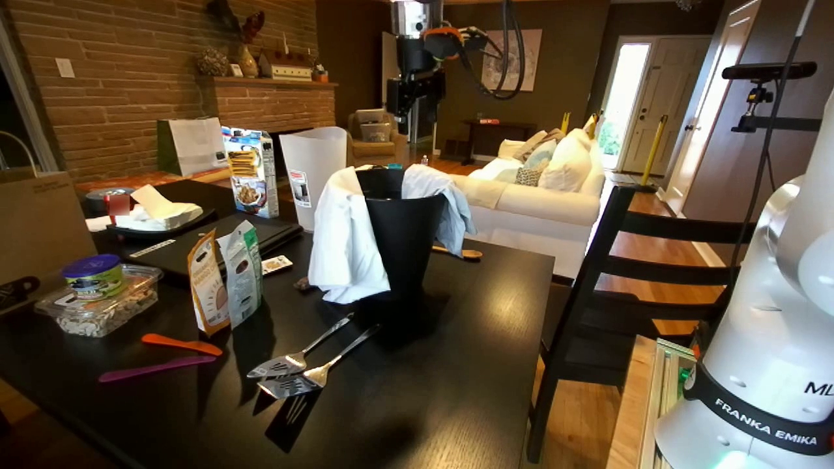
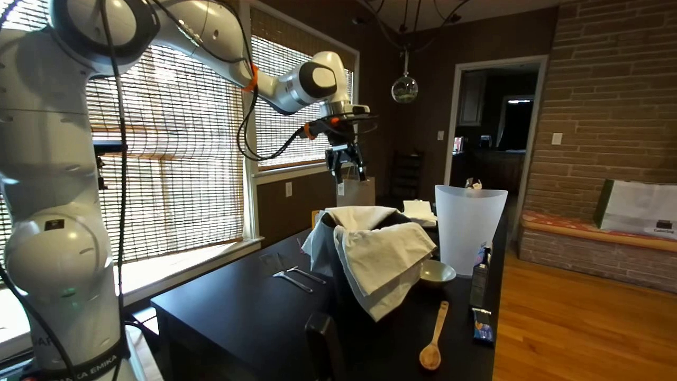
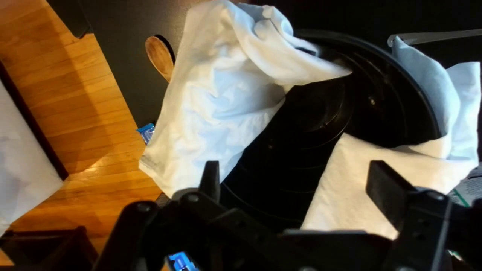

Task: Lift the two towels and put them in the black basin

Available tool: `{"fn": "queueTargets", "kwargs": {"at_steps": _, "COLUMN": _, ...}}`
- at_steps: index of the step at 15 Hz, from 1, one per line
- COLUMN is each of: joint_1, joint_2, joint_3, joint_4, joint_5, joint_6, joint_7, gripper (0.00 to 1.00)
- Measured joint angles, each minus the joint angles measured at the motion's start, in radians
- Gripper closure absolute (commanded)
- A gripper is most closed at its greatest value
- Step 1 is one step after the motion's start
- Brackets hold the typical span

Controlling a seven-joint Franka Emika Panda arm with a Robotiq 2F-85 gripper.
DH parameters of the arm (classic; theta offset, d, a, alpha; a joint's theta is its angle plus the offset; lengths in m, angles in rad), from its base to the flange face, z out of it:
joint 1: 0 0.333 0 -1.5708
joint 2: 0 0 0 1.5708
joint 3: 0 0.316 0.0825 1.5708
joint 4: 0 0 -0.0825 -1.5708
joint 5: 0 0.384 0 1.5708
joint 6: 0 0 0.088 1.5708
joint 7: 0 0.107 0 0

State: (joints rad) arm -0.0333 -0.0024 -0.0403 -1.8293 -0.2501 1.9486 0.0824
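In an exterior view the black basin (image 1: 407,244) stands upright on the dark bench (image 1: 488,312), in the middle of the frame. One towel (image 1: 348,241) hangs over its rim on the left, falling far down the outside; a second towel (image 1: 449,195) drapes over the rim on the right. The wrist view shows both lying across the rim, a corner of one jutting over the opening at upper middle. The end effector (image 2: 350,178) is released, its two fingers spread well apart, and hangs above the basin, clear of the towels, mid-frame in an exterior view. Left of the basin stands a white pitcher (image 1: 316,163); toward the lower left lie two metal spatulas (image 1: 283,366), an orange knife (image 1: 181,343) and a purple knife (image 1: 156,369). A wooden spoon (image 2: 431,355) lies at the lower right in an exterior view.
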Motion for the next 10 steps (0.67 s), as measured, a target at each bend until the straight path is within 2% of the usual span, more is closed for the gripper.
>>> {"fn": "queueTargets", "kwargs": {"at_steps": 5, "joint_1": -0.037, "joint_2": -0.094, "joint_3": -0.039, "joint_4": -0.002, "joint_5": 0.001, "joint_6": -0.040, "joint_7": 0.000, "gripper": 0.00}}
{"fn": "queueTargets", "kwargs": {"at_steps": 10, "joint_1": -0.050, "joint_2": -0.119, "joint_3": -0.053, "joint_4": -0.007, "joint_5": 0.001, "joint_6": -0.041, "joint_7": -0.001, "gripper": 0.00}}
